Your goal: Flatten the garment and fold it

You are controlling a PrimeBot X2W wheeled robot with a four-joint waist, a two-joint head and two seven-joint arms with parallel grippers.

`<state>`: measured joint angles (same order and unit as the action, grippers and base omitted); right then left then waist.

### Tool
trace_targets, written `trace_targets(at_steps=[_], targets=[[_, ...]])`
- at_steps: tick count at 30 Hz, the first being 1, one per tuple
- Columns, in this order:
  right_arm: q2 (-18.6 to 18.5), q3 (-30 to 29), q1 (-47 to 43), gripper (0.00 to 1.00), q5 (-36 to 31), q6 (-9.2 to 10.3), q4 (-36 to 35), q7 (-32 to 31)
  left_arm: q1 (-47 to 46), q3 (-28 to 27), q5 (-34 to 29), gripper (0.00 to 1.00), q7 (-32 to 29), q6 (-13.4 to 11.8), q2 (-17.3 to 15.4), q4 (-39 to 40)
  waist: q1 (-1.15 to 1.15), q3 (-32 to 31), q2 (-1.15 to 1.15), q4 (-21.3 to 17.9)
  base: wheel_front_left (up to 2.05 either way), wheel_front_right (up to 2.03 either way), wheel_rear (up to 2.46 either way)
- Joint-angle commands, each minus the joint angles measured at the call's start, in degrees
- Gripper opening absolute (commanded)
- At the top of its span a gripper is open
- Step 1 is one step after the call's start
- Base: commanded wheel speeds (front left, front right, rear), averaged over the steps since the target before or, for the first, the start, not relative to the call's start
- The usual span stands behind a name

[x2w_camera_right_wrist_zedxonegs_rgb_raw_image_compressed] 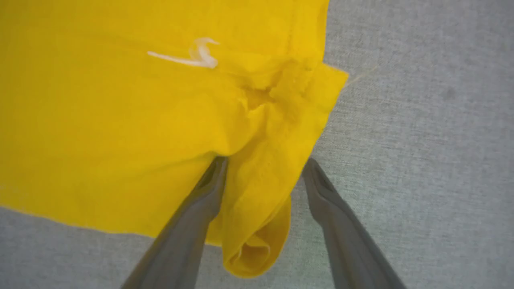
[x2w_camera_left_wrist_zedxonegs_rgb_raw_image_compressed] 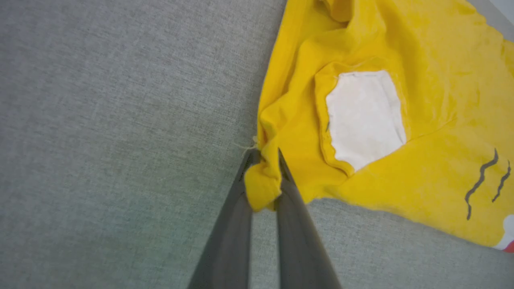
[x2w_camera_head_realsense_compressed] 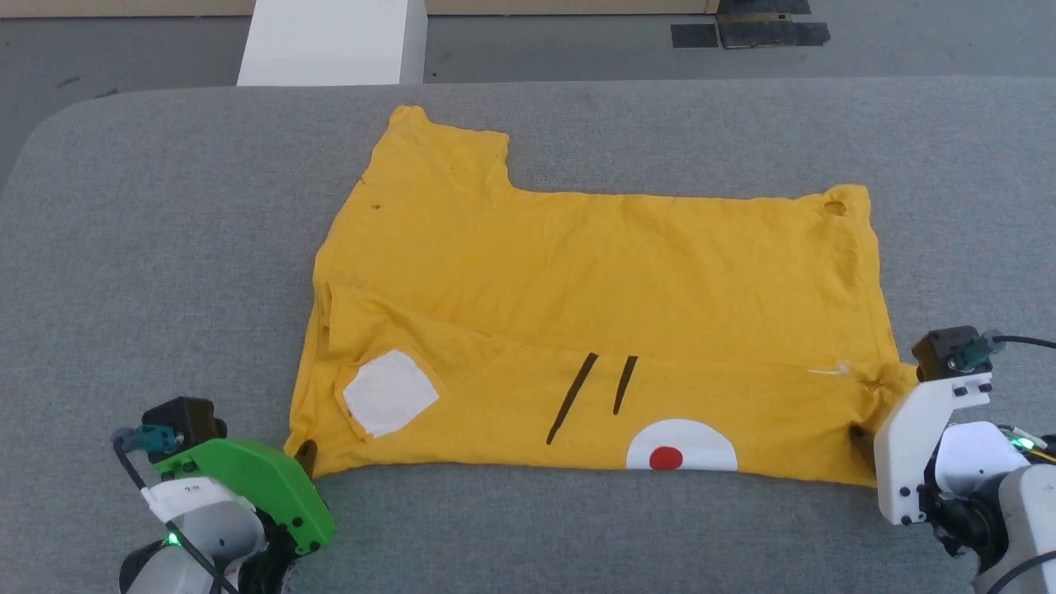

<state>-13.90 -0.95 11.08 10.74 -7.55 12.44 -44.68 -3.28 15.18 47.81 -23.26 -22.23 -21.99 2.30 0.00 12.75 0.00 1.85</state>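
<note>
at garment point(x2w_camera_head_realsense_compressed: 577, 272) near corners: l jaws pinch cloth, r jaws spread.

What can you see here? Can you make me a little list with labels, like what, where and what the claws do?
Thing: yellow T-shirt, near edge folded over
Where: on the grey table
Left claw: pinching its near left corner
Right claw: open, near right corner between its fingers
Print showing: white patch, black stripes, red dot

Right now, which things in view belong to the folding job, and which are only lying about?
Job: yellow T-shirt; left gripper, shut on its corner; right gripper, open around another corner; grey table.
Lying about: white box; black patches on the floor.
</note>
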Motion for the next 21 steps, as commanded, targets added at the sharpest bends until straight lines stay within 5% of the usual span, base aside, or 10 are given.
trace_targets(at_steps=[1,13,21], targets=[[0.64,1.54,-0.33,0.0,1.37,0.06,2.35,-0.78,0.2,-0.28,-0.1,0.0,0.36,0.38,-0.36,-0.45,0.0,-0.15,0.0,-0.03,0.0,0.0,0.0],[-5.8,-2.55,-2.4,0.0,8.51,0.06,-6.66,-5.56,3.28,-3.06,1.52,0.0,-0.22,-1.37,-1.86,3.29,0.0,-3.88,0.0,-0.86,0.0,0.0,0.0],[-5.04,-4.24,-7.64,0.0,7.53,0.06,-5.65,-8.0,8.44,-1.1,3.8,0.0,-3.21,-2.45,-0.27,2.0,0.0,-3.86,0.0,-0.42,0.0,0.0,0.0]])
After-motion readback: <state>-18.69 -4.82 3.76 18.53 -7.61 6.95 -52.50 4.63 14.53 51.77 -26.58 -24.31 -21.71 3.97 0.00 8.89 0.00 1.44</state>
